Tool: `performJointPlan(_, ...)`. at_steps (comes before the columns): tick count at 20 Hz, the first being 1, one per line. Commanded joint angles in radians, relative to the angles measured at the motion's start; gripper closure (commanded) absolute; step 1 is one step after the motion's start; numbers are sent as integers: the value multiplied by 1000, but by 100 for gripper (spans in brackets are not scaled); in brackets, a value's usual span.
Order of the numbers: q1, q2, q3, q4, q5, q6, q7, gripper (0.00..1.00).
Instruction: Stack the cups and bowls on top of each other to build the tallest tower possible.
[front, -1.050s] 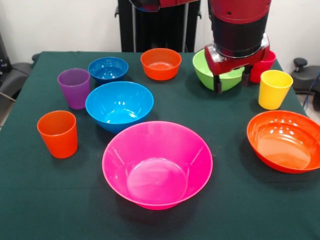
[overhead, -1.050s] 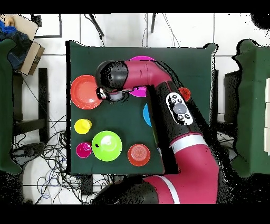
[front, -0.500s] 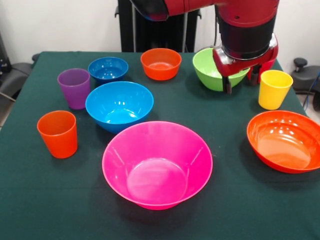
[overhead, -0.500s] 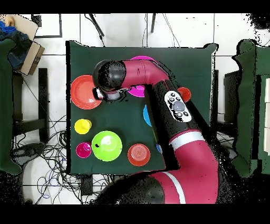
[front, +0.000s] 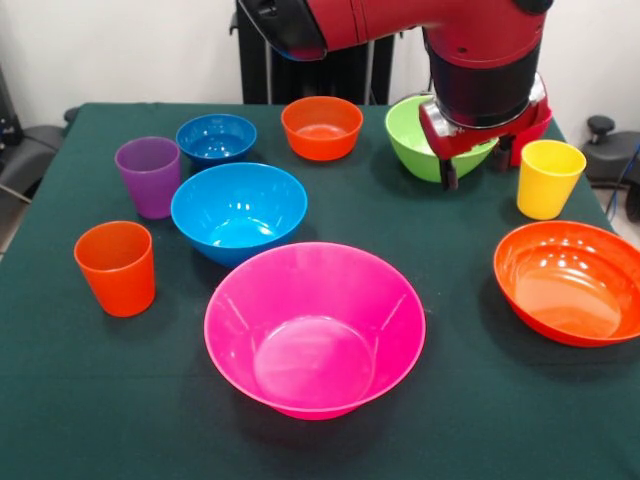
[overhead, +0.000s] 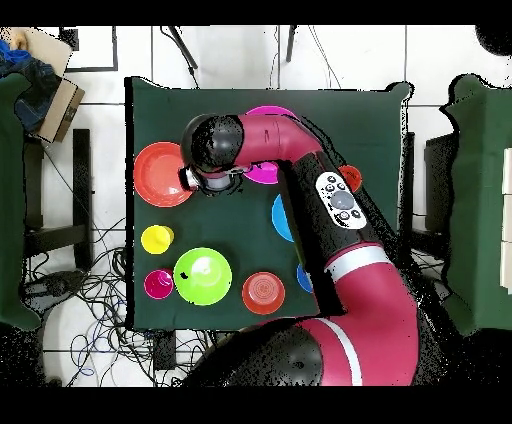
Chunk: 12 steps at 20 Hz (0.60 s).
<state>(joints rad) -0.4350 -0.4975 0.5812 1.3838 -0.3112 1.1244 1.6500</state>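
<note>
My gripper (front: 475, 170) hangs open and empty above the table, between the green bowl (front: 410, 138) and the yellow cup (front: 549, 178); in the overhead view the gripper (overhead: 212, 185) sits beside the large orange bowl (overhead: 160, 174). The big pink bowl (front: 315, 330) stands at the front centre with a blue bowl (front: 238, 208) behind it. A small blue bowl (front: 216, 138) and a small orange bowl (front: 321, 127) stand at the back. The purple cup (front: 149, 176) and orange cup (front: 116, 267) are on the left. All stand apart, unstacked.
The large orange bowl (front: 570, 282) lies close to the table's right edge. A red cup (overhead: 158, 284) stands by the green bowl (overhead: 202, 276), mostly hidden behind the gripper in the front view. My arm (overhead: 340, 215) covers part of the blue and pink bowls from above.
In the front view the gripper shifted a little to the right, then edged slightly back. It stays open. No cup or bowl has moved.
</note>
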Motion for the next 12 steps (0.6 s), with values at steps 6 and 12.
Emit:
performJointPlan(6, -18, -15, 27, -46, -76, 121, -233, 0)
performJointPlan(12, -19, -19, 22, -58, -81, 125, -224, 0)
